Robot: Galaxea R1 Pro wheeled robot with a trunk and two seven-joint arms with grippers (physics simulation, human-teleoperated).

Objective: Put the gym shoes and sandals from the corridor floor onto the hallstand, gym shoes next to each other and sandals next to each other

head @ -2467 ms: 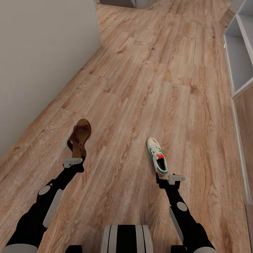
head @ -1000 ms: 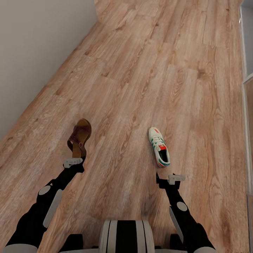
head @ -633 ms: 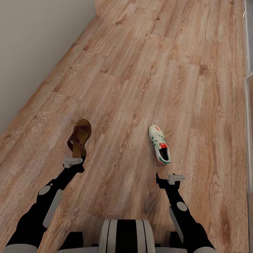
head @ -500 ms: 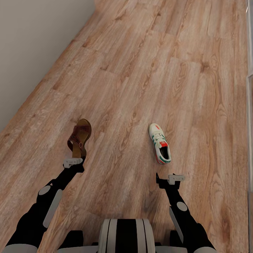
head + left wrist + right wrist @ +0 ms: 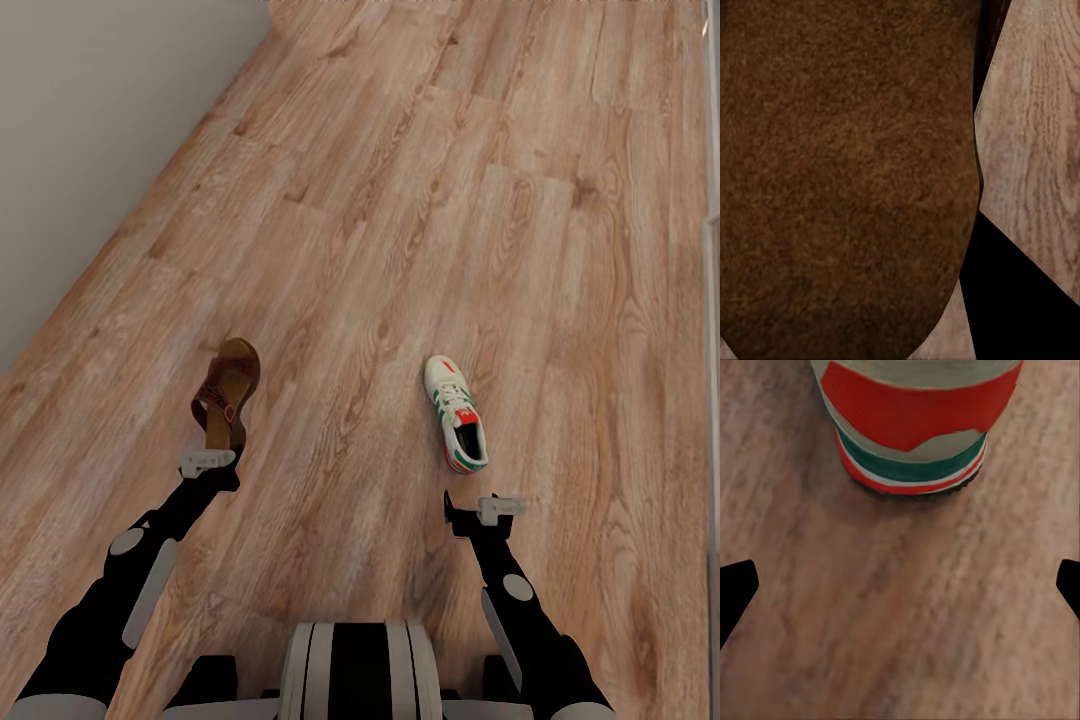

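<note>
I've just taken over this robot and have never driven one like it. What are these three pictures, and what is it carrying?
The big picture is from a camera on the robot's head, looking down over its two arms at the wooden corridor floor, with a grey wall on the left. The other two pictures come from small cameras near each wrist, looking along the fingers.

The left end effector appears to grip a brown sandal by its heel end. That sandal is the brown mass close up in the left wrist picture.

The right end effector is open and holds nothing. Its dark fingertips sit at the edges of the right wrist picture. A white gym shoe with green and red trim lies on the floor just ahead of it, heel toward that camera.
</note>
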